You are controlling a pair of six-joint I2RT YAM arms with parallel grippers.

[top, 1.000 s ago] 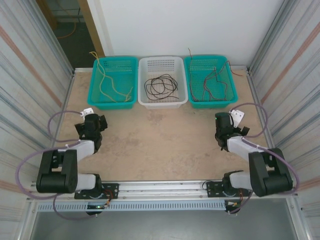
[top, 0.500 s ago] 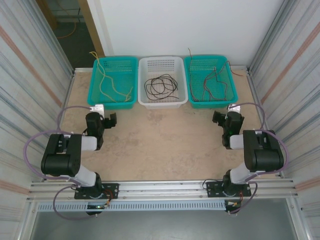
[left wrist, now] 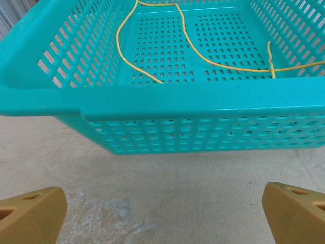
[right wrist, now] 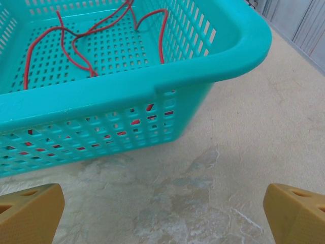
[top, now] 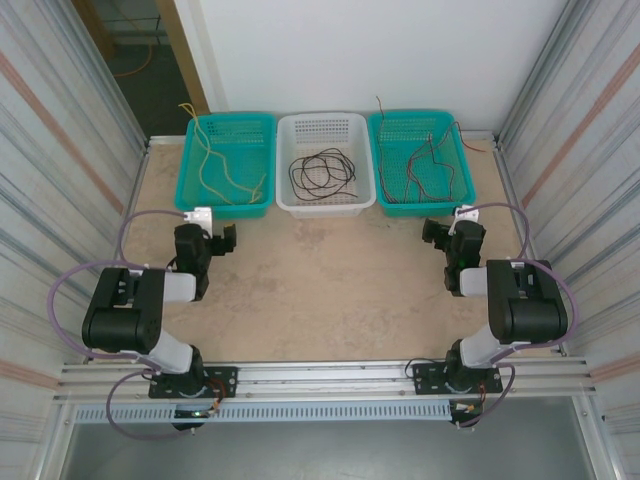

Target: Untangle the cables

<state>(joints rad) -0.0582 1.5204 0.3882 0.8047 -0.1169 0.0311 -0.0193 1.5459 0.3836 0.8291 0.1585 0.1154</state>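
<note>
1. Top view: sorted by colour, probably to keep the strands apart. The yellow cables (top: 207, 168) lie in the left teal basket (top: 225, 208), the black cables (top: 322, 172) in the white basket (top: 326, 208), and the red and dark cables (top: 425, 168) in the right teal basket (top: 428, 208). Whether strands cross is hard to tell. The bare worktop (top: 320, 290) between the arms gives room to move.
2. Left wrist: the left fingers (left wrist: 30, 216) are spread wide, holding nothing, low before the basket's near wall. They must clear its rim to reach in.
3. Right wrist: the right fingers (right wrist: 30, 211) are likewise spread and hold nothing, near the basket's corner, with open worktop to the right.
</note>
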